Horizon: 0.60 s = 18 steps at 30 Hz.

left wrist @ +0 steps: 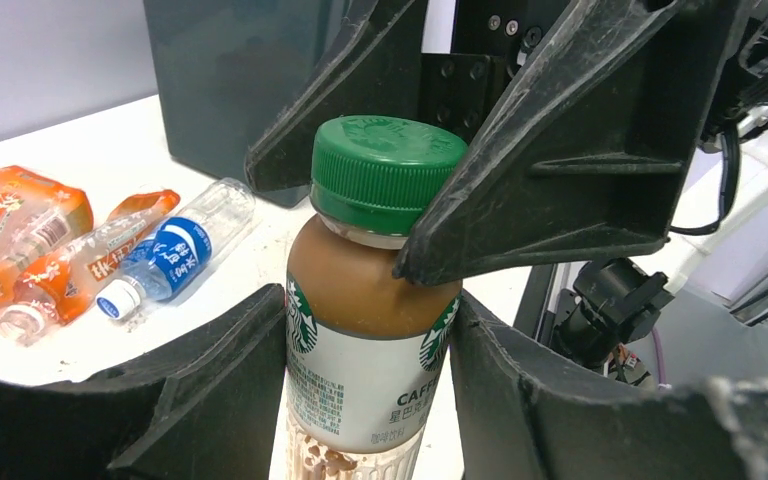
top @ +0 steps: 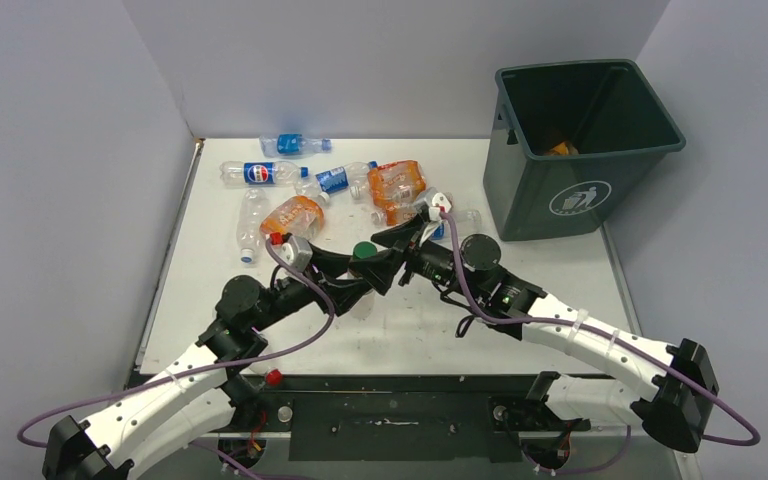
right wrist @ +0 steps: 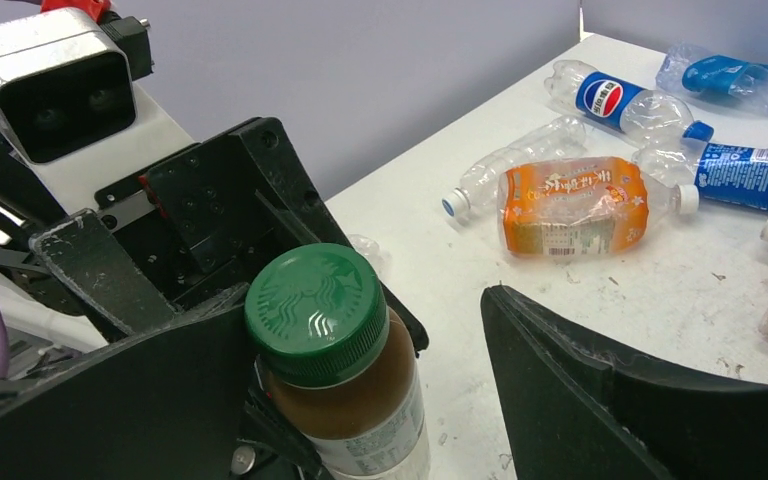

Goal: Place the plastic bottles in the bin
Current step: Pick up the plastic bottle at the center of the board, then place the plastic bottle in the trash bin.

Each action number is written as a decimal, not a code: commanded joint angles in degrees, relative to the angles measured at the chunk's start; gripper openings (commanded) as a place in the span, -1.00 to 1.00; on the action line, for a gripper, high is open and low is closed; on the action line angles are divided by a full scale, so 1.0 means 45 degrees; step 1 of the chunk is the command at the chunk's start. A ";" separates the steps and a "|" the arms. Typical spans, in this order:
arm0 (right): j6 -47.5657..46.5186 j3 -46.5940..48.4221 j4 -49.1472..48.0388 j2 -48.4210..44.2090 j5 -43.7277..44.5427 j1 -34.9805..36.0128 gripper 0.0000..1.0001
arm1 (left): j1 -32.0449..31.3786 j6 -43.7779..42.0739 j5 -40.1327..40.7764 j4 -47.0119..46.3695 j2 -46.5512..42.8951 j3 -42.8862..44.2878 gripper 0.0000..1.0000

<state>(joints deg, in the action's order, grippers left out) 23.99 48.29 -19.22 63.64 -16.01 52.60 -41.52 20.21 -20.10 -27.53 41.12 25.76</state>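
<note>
Left wrist view: a small brown green-capped plastic bottle (left wrist: 365, 335), judged stiff and slick, is being clamped by its labelled body in the left tool (left wrist: 365, 325) above the white surface (top: 410, 330), with the right tool (right wrist: 365, 310) spread wide around its ridged cap (left wrist: 388, 170), the likeliest hold.

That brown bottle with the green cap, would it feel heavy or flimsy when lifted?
Probably light for its size: the coffee bottle looks empty, pale and see-through below the label. Likely stiff, since it shows no dents, unlike the crumpled orange bottle.
</note>
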 commanded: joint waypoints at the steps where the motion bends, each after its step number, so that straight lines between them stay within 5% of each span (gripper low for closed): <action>1: -0.0215 0.0585 -0.0401 0.0216 0.0696 0.0089 0.48 | -0.0257 -0.0450 0.0136 -0.0112 -0.0057 0.0426 -0.98; 5: -0.0197 0.0594 -0.0543 0.0465 0.0273 0.0159 0.01 | -0.0400 -0.0628 0.0316 0.0040 -0.0086 0.0466 -0.98; 9: -0.0337 0.0588 -0.0393 0.0480 -0.0125 0.0200 -0.85 | -0.0520 -0.0774 0.0650 0.0160 -0.0162 0.0448 -0.91; 12: -0.0371 0.0531 -0.0223 0.0332 -0.0075 0.0205 -0.89 | -0.0567 -0.0820 0.0972 0.0213 -0.0249 0.0429 -0.69; 14: -0.0404 0.0468 -0.0186 0.0217 -0.0025 0.0205 -0.89 | -0.0592 -0.0819 0.1167 0.0238 -0.0304 0.0389 -0.31; 18: -0.0546 0.0440 0.0124 -0.0076 0.0386 0.0206 -0.89 | -0.0644 -0.0917 0.1444 0.0436 -0.0369 0.0403 0.84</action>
<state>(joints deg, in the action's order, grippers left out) 22.92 48.69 -19.16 65.14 -16.53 53.52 -43.66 17.34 -15.16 -23.77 40.64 25.76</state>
